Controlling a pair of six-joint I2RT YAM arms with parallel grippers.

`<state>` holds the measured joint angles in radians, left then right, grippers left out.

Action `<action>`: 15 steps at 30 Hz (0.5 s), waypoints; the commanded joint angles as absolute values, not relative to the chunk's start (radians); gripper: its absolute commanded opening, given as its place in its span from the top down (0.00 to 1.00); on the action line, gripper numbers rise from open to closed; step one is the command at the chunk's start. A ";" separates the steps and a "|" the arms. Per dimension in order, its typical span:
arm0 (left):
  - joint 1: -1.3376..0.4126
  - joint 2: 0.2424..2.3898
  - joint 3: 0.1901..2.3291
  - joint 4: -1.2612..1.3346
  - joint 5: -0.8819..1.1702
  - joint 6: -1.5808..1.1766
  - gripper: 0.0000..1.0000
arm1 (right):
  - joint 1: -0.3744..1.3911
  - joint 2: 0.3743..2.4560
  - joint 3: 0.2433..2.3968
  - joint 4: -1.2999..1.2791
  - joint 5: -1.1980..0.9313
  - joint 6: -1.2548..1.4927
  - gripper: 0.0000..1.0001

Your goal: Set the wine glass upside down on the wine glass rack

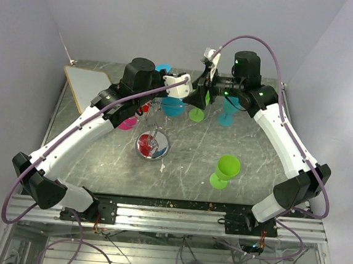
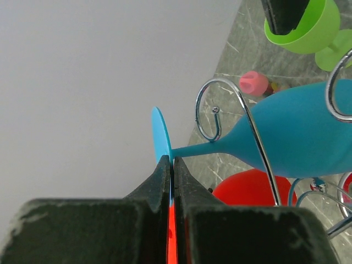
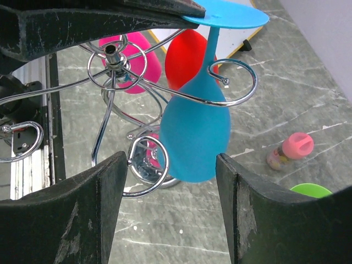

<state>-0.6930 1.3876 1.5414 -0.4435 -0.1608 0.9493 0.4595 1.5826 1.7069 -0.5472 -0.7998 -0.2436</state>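
The blue wine glass (image 3: pixel 195 129) hangs upside down, its stem inside a curled arm of the silver wire rack (image 3: pixel 113 60). My left gripper (image 2: pixel 171 160) is shut on the edge of the glass's round foot (image 2: pixel 160 137). In the left wrist view the bowl (image 2: pixel 297 132) lies to the right, past the wire curl. My right gripper (image 3: pixel 171 181) is open and empty, its fingers on either side of the bowl, apart from it. From above, the left gripper (image 1: pixel 168 75) and right gripper (image 1: pixel 199 99) meet over the rack, whose chrome base (image 1: pixel 152 145) stands mid-table.
A red glass (image 3: pixel 187 55) and a pink glass (image 3: pixel 137 60) hang on the rack's far arms. A green glass (image 1: pixel 225 170) stands front right; another blue glass (image 1: pixel 228 112) and a green one (image 1: pixel 196 114) stand behind. A small pink-capped bottle (image 3: pixel 291 149) lies on the table. A board (image 1: pixel 88 81) lies back left.
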 commanded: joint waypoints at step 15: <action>-0.730 1.357 1.616 -0.561 -0.134 1.001 0.93 | 0.462 1.605 1.682 -0.571 -0.721 -0.261 0.39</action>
